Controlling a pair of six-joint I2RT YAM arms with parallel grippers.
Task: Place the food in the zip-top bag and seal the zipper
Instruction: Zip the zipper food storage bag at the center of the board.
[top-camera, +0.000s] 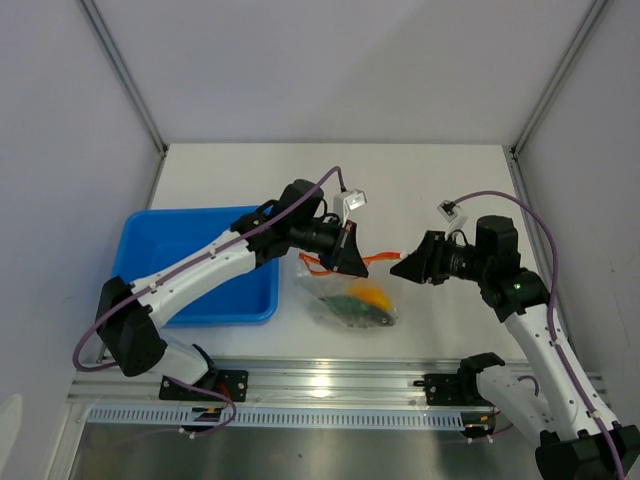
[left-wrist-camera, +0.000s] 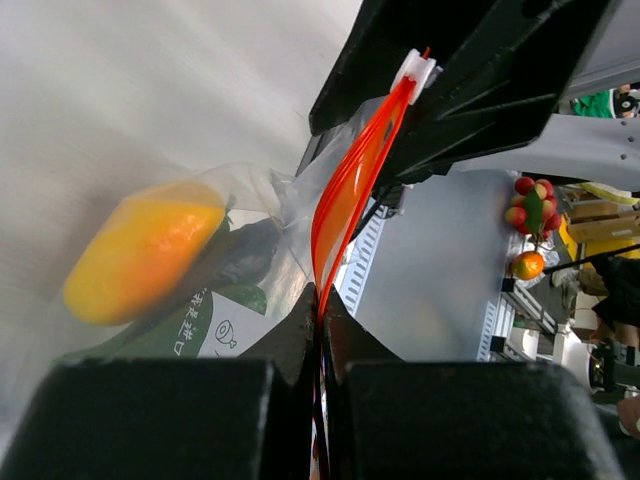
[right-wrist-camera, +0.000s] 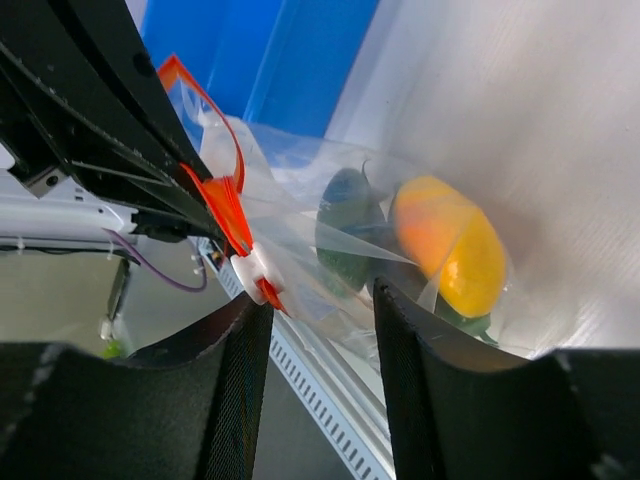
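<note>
A white surface (top-camera: 440, 180) carries a blue tray (top-camera: 165, 240) on the left. Part of the tray's floor is hidden by the left arm (top-camera: 200, 270), which reaches across it.

Just right of the tray hangs the clear zip-top bag (top-camera: 330, 295) (left-wrist-camera: 270, 200) (right-wrist-camera: 290, 170), its body above the surface and its mouth edge lifted. Inside it sit the food items: a rounded yellow-orange piece (top-camera: 370, 296) (left-wrist-camera: 145, 250) (right-wrist-camera: 450, 245) and, touching it, a dark green piece (top-camera: 350, 308) (right-wrist-camera: 345, 215). How many green pieces there are cannot be told through the crinkled plastic.

The left pincer (top-camera: 350, 258) (left-wrist-camera: 320, 300) is clenched on the orange-red zipper (top-camera: 375, 260) (left-wrist-camera: 350, 190) (right-wrist-camera: 215, 195), the strip running out from between its fingers. The right pincer (top-camera: 405, 268) (right-wrist-camera: 320, 330) hangs near the zipper's far end with its fingers apart, grasping nothing that shows.

A small white slider (left-wrist-camera: 415, 70) (right-wrist-camera: 250, 270) sits on the strip, just beside one right finger; whether they touch cannot be told. The zipper's clamped stretch is hidden.
</note>
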